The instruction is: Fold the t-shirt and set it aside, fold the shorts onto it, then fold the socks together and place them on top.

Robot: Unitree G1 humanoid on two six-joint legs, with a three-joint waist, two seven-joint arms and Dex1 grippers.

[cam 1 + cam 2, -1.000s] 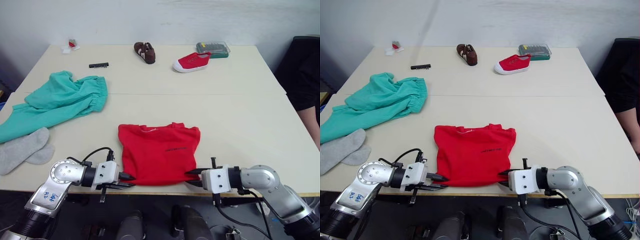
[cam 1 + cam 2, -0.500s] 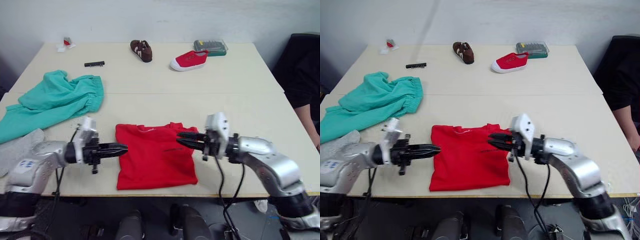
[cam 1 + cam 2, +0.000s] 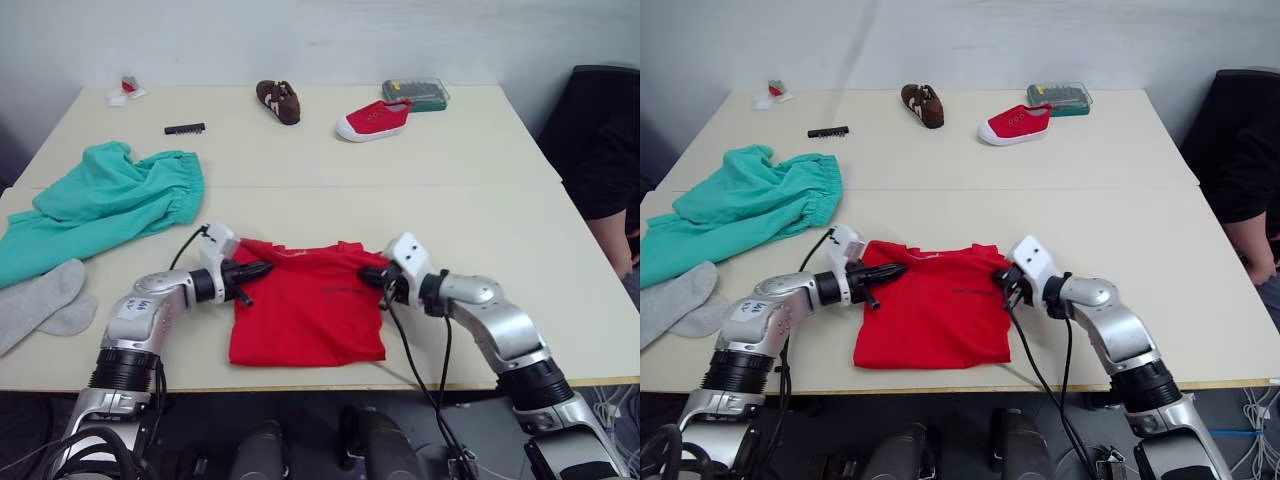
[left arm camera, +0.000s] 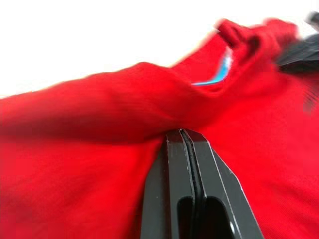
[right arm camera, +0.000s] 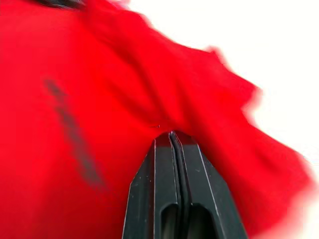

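Against both closed jaws: the t-shirt point(image 3: 305, 305).

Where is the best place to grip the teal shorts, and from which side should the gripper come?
Probably the gathered waistband of the shorts, approached from the robot's right: that edge is bunched, thick and faces the open table, while the legs trail off the left edge.

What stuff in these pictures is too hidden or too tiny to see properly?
- The small print on the t-shirt: too small to read in the eye views, smeared in the right wrist view.
- The shorts and the socks: cut off by the left edge of the eye views.
- The clear box at the far edge: its contents are too small to tell.
- The person: cut off by the right edge.
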